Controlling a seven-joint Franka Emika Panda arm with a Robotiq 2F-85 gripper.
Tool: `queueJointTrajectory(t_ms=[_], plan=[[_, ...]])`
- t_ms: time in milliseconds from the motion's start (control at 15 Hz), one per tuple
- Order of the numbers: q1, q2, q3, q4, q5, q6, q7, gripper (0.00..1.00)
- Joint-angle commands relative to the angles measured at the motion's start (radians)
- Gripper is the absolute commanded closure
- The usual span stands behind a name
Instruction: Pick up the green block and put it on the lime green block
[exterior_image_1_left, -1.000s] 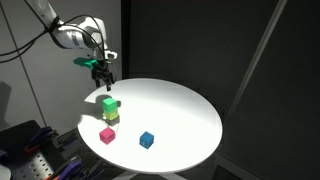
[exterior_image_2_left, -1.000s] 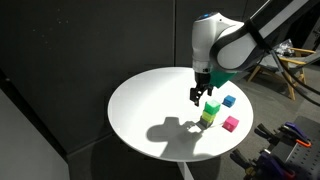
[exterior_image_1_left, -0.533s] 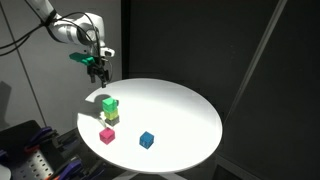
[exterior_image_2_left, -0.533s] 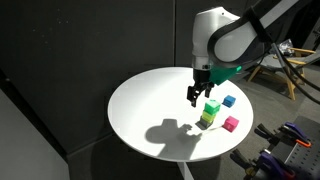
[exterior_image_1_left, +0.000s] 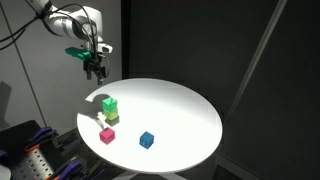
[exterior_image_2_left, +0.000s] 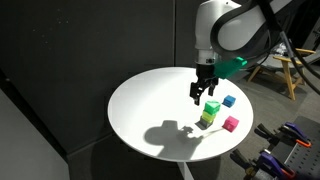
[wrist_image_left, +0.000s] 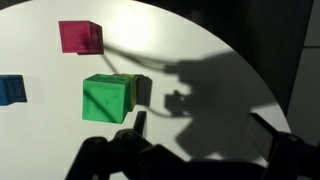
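Currently the pincer (exterior_image_1_left: 96, 70) hangs in the air above the bench (exterior_image_1_left: 180, 110), its fingers apart and nothing between them. The green block (exterior_image_1_left: 109, 103) sits on top of the lime green block (exterior_image_1_left: 111, 118), and both exterior views show the two as one short stack near the bench edge. A pink block (exterior_image_1_left: 107, 134) and a blue block (exterior_image_1_left: 146, 139) lie near the stack but apart from it.

Note the relation that governs your next move: the green block lies below the pincer and slightly to one side of it, not directly under the gap. In the wrist view the green block (wrist_image_left: 107, 98) appears left of the midline between the fingers, with its top face fully exposed. The lime green block is mostly hidden beneath it in that view.

The green block is a cube, so it has no long axis to align with. Judged from these views, the placement looks complete. Any further travel should stay clear of the stack, since a sideways brush at block height could topple it.
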Motion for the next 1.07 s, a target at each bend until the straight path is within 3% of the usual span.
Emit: queueJointTrajectory(t_ms=[0,467,1000], plan=[[-0.007,-0.069,0.01,-0.023,0.0,-0.071,0.016,0.0],[-0.01,-0.149,0.017,-0.038,-0.002,-0.145,0.036,0.0],[-0.018,-0.257,0.03,-0.091,-0.006,-0.139,0.066,0.0]])
